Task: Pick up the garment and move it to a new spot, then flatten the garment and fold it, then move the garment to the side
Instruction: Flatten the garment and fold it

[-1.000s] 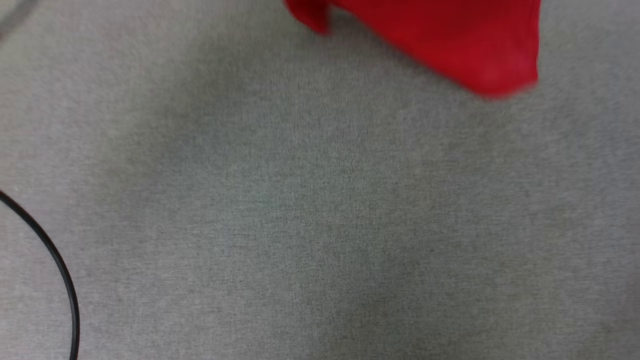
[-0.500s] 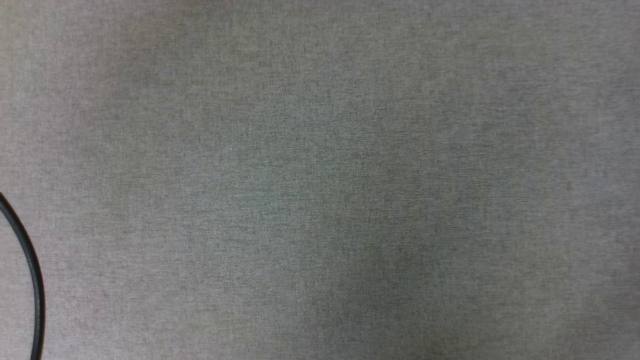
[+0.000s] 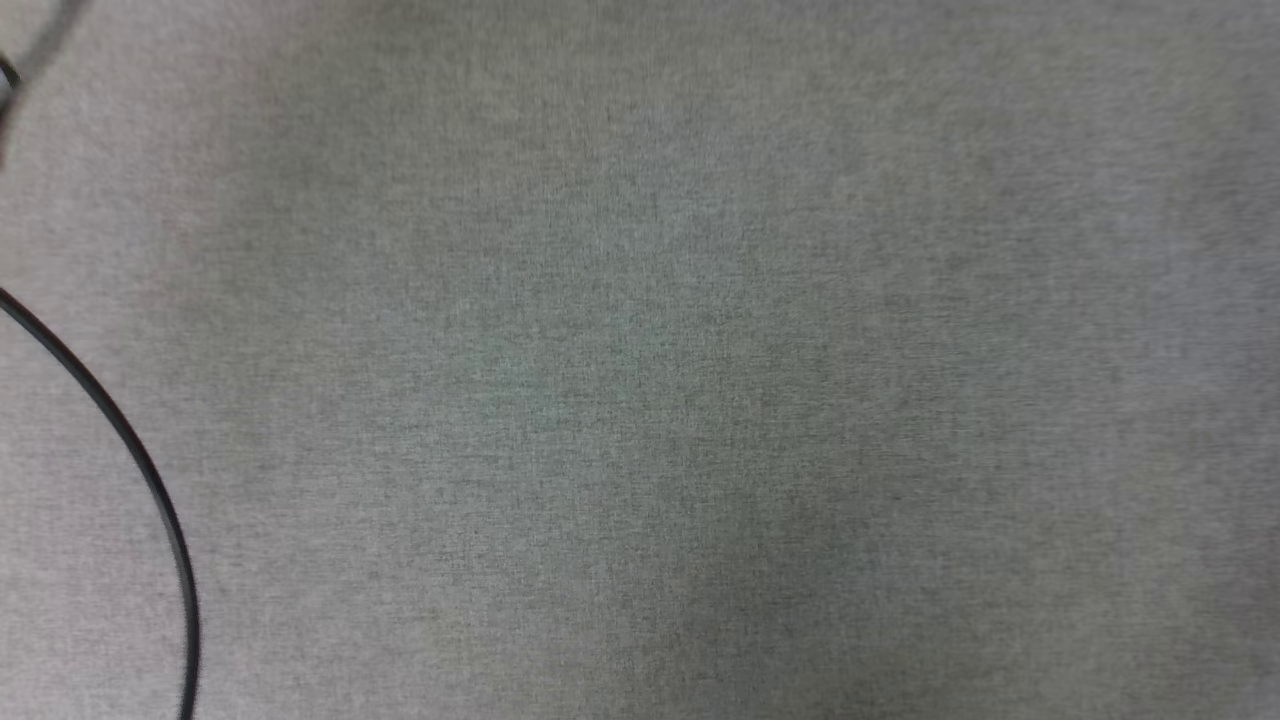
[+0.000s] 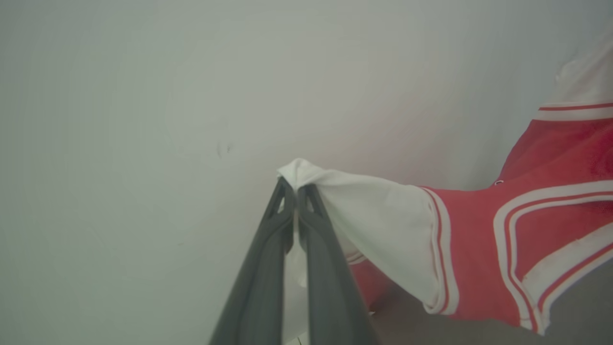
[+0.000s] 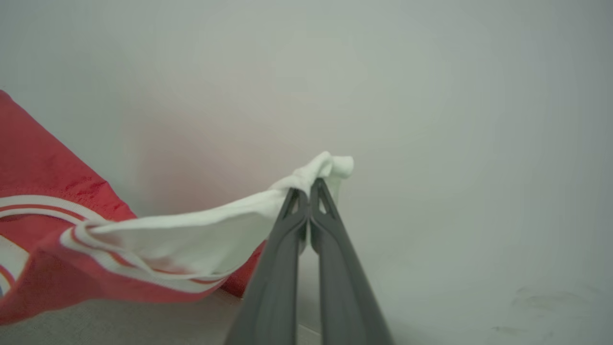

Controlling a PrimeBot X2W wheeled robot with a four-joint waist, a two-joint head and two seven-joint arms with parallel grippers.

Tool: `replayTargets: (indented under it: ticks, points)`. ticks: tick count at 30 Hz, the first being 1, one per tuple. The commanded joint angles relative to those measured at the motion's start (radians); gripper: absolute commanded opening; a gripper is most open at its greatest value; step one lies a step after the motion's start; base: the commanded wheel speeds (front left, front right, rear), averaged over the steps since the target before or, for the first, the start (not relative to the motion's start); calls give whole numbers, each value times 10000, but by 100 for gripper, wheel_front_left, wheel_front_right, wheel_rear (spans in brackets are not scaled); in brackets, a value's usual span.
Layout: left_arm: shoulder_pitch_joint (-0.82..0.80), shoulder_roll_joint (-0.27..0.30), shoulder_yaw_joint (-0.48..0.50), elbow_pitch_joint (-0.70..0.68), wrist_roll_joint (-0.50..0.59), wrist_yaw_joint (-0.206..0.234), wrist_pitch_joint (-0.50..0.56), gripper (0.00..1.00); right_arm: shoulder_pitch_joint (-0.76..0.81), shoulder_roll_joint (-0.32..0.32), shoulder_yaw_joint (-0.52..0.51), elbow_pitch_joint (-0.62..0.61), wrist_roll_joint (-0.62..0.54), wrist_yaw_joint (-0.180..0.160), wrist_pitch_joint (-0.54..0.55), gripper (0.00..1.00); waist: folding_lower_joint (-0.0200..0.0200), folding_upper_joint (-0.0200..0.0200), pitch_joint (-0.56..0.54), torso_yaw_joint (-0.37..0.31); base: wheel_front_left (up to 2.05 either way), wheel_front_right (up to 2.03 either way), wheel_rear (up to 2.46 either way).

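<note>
The left gripper (image 4: 297,188) is pinching the bunched tip of a white sleeve (image 4: 378,220), its two dark fingers pressing together on the cloth. The right gripper (image 5: 309,188) is clamping a small wad of the other sleeve (image 5: 191,235) in the same way. Between the two pinches the red jersey T-shirt (image 4: 474,249) is hanging in the air. Its body is sagging away from each sleeve toward the middle, striped trim is running along the sleeve seams, and a pale wall (image 4: 143,96) is standing behind it. The head camera is looking down on a grey cloth-covered surface (image 3: 700,350), where a black cable (image 3: 160,500) is curving along the left side.

The shirt is draping like a light, limp knit: nothing stiff, nothing fragile, and probably not slippery. Small sleeve-tip pinches are carrying it well enough, though thin cloth could creep out under a tug. For spreading it flat, holds at the shoulders or hem corners would likely be controlling the body better.
</note>
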Motion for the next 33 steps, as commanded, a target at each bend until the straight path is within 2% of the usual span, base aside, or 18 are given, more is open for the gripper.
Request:
replayTargets:
  ticks: [1, 5, 10, 17, 24, 30, 33]
  points:
    - [444, 54, -70, -26, -98, 4, -196, 0, 432, 88, 102, 68, 142, -8, -199, 0, -1, 0, -325, -61, 0, 0, 0]
    - [2106, 304, -207, -228, -558, 20, -622, 0, 1813, 43, 567, 116, 627, -8, -735, 0, -1, 0, -1043, -152, 0, 0, 0]
    - [4491, 576, -246, -849, -1075, 525, -1069, 0, 3720, -329, 1086, -127, 1237, -8, -1285, 0, -1, 0, -2001, -195, 0, 0, 0]
    - [8084, 1610, -156, -2532, -1953, 1602, -1324, 0, 6476, -1145, 1540, -956, 2032, -8, -1701, 0, -1, 0, -3214, -309, 0, 0, 0]
    - [11464, 2923, -209, -4722, -2813, 2926, -1328, 0, 9080, -1934, 1661, -2039, 2571, -8, -1468, 0, -1, 0, -4218, -435, 0, 0, 0]
    - [13879, 3747, -256, -6208, -3586, 4053, -1426, 0, 11416, -2508, 1268, -2917, 3002, -8, -1037, 0, -1, 0, -4922, -406, 0, 0, 0]
    - [14768, 3972, -277, -6755, -3939, 4396, -1486, 0, 12673, -2752, 984, -3375, 3094, -8, -772, 0, -1, 0, -5183, -314, 0, 0, 0]
